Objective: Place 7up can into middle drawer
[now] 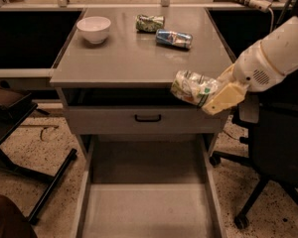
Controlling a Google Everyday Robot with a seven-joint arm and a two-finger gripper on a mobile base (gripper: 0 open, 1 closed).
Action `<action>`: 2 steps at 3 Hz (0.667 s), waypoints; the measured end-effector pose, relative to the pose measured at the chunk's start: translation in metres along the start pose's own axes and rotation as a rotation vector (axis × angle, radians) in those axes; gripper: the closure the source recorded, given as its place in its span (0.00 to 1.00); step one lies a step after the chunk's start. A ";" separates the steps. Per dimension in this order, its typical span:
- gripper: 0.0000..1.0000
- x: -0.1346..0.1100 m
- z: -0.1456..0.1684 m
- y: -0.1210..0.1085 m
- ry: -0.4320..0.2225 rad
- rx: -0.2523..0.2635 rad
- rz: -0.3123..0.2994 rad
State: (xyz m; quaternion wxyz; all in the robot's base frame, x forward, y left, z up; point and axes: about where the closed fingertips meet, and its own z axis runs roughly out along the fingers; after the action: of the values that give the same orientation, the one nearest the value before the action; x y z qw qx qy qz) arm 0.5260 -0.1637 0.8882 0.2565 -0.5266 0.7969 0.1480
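Note:
My gripper (pixel 211 94) is shut on the 7up can (pixel 192 87), a pale green and white can held on its side. It hangs in the air at the front right corner of the table top (pixel 124 58), above the grey drawer front with the black handle (pixel 148 118). The middle drawer (pixel 146 209) is pulled out below, with a flat pale floor and low side walls. The can is above and to the right of the drawer's back end.
A white bowl (pixel 94 29), a darker green can (pixel 149 23) and a blue can (pixel 174 38) lie on the table top. An office chair (pixel 275 152) stands at the right. A black stand leg (pixel 49 185) is at the left.

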 end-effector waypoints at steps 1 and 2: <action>1.00 -0.008 0.047 0.006 -0.039 0.052 -0.047; 1.00 -0.008 0.047 0.006 -0.039 0.052 -0.047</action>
State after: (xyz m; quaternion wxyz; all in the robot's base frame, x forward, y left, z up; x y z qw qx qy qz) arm 0.5350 -0.1315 0.8535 0.2889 -0.5353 0.7828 0.1314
